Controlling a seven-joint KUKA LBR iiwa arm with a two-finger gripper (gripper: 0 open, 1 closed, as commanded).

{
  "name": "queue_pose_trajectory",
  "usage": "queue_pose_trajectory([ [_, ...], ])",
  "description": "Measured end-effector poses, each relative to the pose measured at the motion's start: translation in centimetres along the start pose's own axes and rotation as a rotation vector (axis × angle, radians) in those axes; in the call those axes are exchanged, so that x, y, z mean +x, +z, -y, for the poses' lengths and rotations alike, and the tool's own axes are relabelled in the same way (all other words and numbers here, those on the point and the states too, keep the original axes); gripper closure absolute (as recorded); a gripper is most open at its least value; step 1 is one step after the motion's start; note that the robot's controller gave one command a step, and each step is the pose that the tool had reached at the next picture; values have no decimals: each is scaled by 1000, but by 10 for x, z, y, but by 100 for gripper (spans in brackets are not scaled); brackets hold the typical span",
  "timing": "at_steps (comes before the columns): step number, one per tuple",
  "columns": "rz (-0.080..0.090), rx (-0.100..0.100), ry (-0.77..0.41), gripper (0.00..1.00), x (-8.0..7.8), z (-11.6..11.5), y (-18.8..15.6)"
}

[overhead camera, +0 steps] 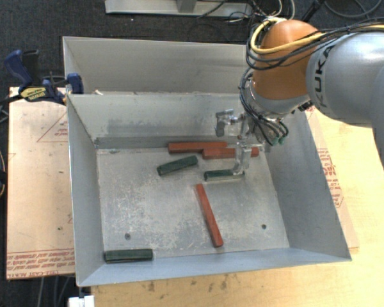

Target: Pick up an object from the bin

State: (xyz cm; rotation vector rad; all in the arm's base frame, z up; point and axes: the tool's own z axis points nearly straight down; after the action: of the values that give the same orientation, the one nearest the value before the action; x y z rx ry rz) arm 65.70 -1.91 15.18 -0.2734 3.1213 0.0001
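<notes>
My gripper (239, 167) hangs low in the back right part of the bin, under the orange wrist cover. Its tip is at the right end of a small dark green block (219, 175) lying flat on the floor; whether it touches the block I cannot tell. Just behind the gripper lies a red-brown bar (193, 148), with a shorter red-brown block (219, 151) against its right end and partly hidden by the gripper. A second dark green block (177, 165) lies to the left.
A long red-brown bar lies slanted in the middle toward the front (208, 214). Another dark green block (128, 255) rests in the front left corner. The bin's right wall slopes close beside the gripper.
</notes>
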Motion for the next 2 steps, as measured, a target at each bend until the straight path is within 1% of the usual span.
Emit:
queue_pose_trajectory([
  [1,-6,-1,-104,100,35,22,81],
  [2,-6,-1,-104,100,35,22,81],
])
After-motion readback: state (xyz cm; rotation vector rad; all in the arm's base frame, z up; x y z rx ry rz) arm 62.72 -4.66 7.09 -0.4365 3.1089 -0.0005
